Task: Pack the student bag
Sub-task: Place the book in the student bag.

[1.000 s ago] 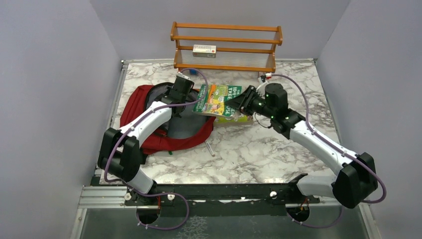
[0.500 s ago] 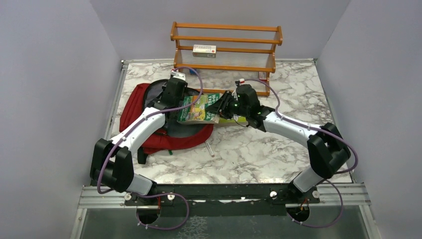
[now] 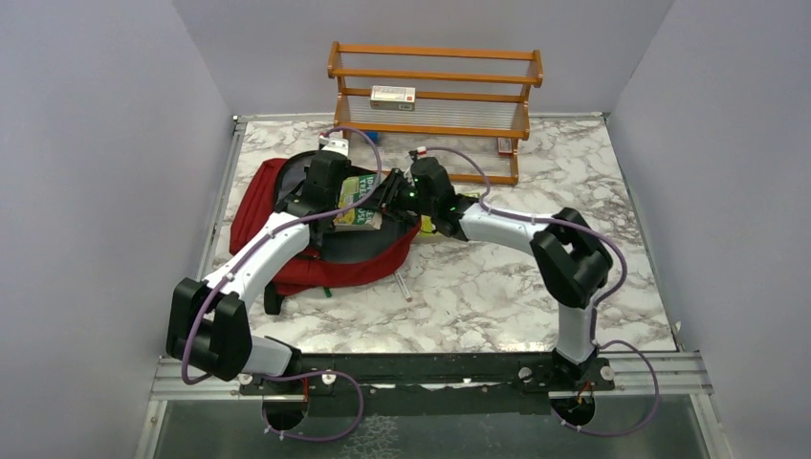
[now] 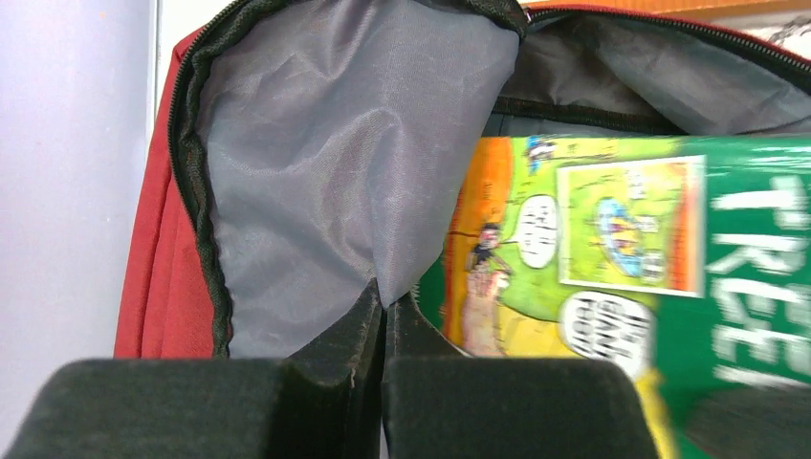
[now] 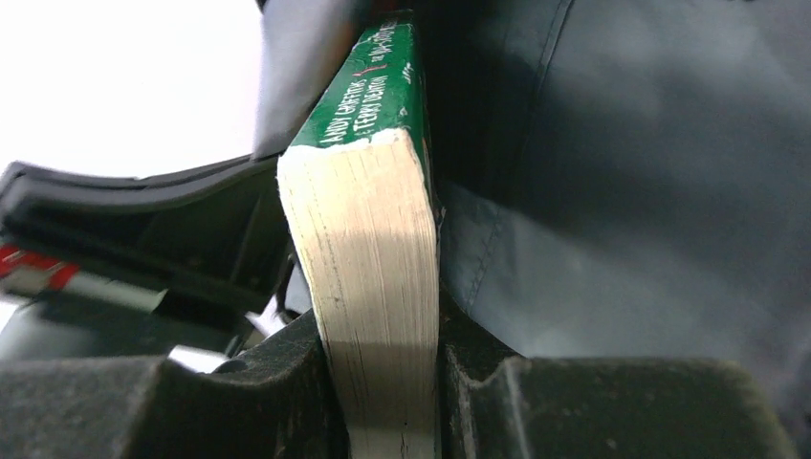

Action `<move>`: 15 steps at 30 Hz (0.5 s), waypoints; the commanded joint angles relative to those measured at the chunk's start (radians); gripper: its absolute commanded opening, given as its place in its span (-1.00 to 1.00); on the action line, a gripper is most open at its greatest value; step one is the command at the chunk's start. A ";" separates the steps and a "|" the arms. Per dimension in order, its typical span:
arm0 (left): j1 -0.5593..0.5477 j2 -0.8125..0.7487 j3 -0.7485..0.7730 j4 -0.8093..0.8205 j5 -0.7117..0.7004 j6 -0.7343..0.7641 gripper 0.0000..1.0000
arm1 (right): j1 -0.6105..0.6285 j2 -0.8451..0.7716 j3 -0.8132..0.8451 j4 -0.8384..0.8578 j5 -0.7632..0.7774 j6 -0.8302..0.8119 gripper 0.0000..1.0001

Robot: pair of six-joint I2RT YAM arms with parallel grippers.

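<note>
The student bag (image 3: 256, 206), dark red with grey lining, lies at the table's left with its mouth held open. My left gripper (image 3: 328, 191) is shut on a fold of the grey lining (image 4: 316, 172) at the bag's upper rim; its fingertips (image 4: 368, 306) pinch the cloth. My right gripper (image 3: 392, 198) is shut on a thick green book (image 3: 359, 213), gripping its page edge (image 5: 378, 287) between both fingers. The book's front half is inside the bag's mouth, with the lining (image 5: 622, 191) right beside it. Its green cover (image 4: 622, 249) fills the right of the left wrist view.
A wooden rack (image 3: 435, 86) stands at the back with a small white box (image 3: 393, 95) on its shelf. Another yellow-green book (image 3: 443, 228) lies under my right forearm. A pen (image 3: 404, 285) lies just in front of the bag.
My right arm has carried the green book leftward from the table's middle into the bag's mouth. My left gripper, still holding the lining, has risen slightly.
</note>
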 commanded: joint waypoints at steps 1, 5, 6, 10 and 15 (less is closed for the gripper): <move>0.005 -0.056 -0.004 0.094 0.041 -0.027 -1.00 | 0.031 0.090 0.103 0.156 -0.039 0.044 -0.99; 0.005 -0.069 -0.009 0.101 0.051 -0.030 -1.00 | 0.053 0.184 0.176 0.235 -0.047 0.038 -0.99; 0.005 -0.069 -0.011 0.103 0.053 -0.031 -1.00 | 0.059 0.212 0.198 0.248 -0.046 0.039 -0.99; 0.007 -0.077 -0.009 0.100 0.065 -0.028 -1.00 | 0.086 0.319 0.270 0.298 -0.023 0.049 -0.99; 0.010 -0.075 -0.014 0.102 0.062 -0.027 -1.00 | 0.123 0.421 0.364 0.318 0.063 0.053 -0.99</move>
